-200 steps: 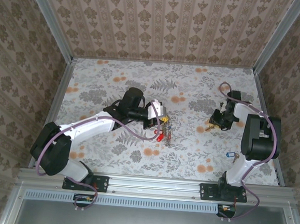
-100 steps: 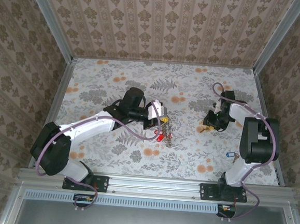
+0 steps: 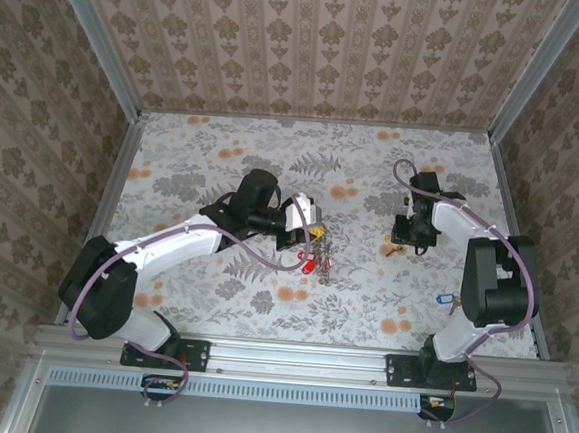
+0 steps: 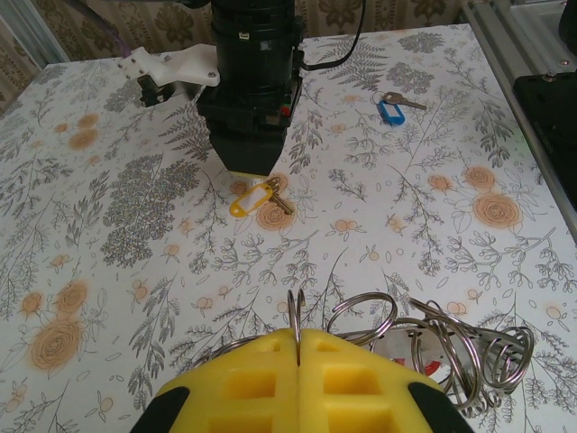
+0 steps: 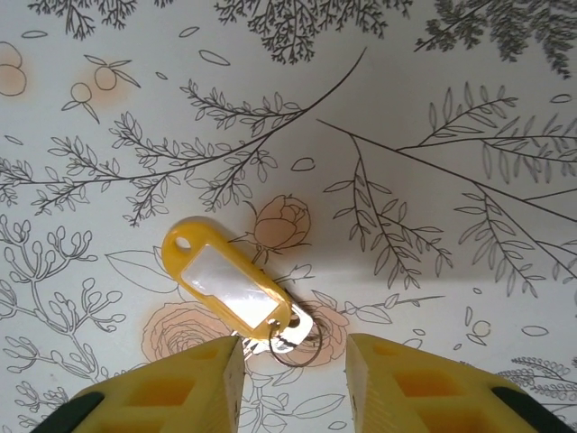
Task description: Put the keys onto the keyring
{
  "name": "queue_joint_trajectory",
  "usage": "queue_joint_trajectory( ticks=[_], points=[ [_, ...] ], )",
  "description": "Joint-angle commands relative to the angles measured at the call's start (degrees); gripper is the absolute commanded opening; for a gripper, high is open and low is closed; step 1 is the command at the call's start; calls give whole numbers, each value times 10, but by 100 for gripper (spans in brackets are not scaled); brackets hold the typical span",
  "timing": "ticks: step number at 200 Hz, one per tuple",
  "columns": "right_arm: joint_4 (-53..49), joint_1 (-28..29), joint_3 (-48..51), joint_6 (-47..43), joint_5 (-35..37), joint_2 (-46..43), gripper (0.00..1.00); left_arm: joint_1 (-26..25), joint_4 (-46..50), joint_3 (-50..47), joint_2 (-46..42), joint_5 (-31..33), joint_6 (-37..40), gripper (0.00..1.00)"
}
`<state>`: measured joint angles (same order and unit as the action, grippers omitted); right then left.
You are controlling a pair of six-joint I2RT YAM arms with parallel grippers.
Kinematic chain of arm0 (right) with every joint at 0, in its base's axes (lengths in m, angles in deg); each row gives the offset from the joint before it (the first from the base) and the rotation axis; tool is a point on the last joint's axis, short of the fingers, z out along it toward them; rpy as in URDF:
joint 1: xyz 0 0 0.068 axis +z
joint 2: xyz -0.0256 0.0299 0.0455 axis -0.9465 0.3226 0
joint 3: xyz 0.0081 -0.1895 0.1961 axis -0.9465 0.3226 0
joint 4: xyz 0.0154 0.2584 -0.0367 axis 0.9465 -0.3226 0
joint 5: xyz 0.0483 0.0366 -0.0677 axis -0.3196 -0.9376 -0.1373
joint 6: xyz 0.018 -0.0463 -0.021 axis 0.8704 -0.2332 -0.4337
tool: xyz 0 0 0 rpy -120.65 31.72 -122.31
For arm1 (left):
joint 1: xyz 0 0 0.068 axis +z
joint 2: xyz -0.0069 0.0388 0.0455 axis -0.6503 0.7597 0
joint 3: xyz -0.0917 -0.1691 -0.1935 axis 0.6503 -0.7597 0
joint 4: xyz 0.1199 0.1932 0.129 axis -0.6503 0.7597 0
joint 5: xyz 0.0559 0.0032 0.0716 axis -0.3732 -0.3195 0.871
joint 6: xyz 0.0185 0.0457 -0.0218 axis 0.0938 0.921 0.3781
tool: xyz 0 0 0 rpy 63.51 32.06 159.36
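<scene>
left gripper (image 4: pixel 297 343) clamped shut on the keyring (image 4: pixel 433 338), right gripper (image 5: pixel 293 361) fingers apart over the yellow-tag key (image 5: pixel 230 284) lying flat on the table (image 3: pixel 224 161), blue-tag key (image 4: pixel 389 110) loose near the right edge

— Where did the overhead camera sit?
— High at the near edge, looking down and forward over the whole table (image 3: pixel 224 161).
— And the wrist ones?
— The left looked low across the table, past its left hand (image 4: pixel 297 338), toward the right arm (image 4: pixel 252 81). The right stared straight down, very close. All three caught the yellow-tagged key (image 5: pixel 230 289).
</scene>
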<state>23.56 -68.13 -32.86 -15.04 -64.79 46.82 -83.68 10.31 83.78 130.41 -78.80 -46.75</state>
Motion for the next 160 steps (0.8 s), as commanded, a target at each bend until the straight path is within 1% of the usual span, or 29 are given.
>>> queue_joint_trajectory(
  ticks=[1, 15, 25, 48, 75, 86, 97, 138, 150, 160],
  points=[
    [4, -3, 11, 14, 12, -33, 39, -4, -14, 19, -14, -8, 5, 0],
    [-6, -14, 6, 40, -20, -23, 43, -4, -14, 18, -14, -8, 7, 0],
    [-12, -14, 5, 43, -25, -14, 44, -4, -14, 18, -13, -9, 7, 0],
    [-2, -17, 20, 64, -26, -6, 42, -4, -12, 19, -14, -9, 9, 0],
    [27, -42, 48, 113, -70, -14, 41, -4, -10, 16, -16, -9, 12, 0],
    [32, -56, 54, 140, -92, -16, 39, -4, -11, 15, -16, -9, 12, 0],
    [52, -66, 65, 162, -130, -18, 39, -4, -10, 15, -15, -9, 11, 0],
    [144, -71, 109, 241, -181, -24, 38, -3, -8, 18, -12, -11, 15, 0],
    [151, -71, 111, 252, -183, -19, 38, -3, -7, 19, -12, -11, 17, 0],
    [154, -72, 116, 271, -166, -21, 37, -3, -4, 20, -13, -12, 18, 0]
  ],
)
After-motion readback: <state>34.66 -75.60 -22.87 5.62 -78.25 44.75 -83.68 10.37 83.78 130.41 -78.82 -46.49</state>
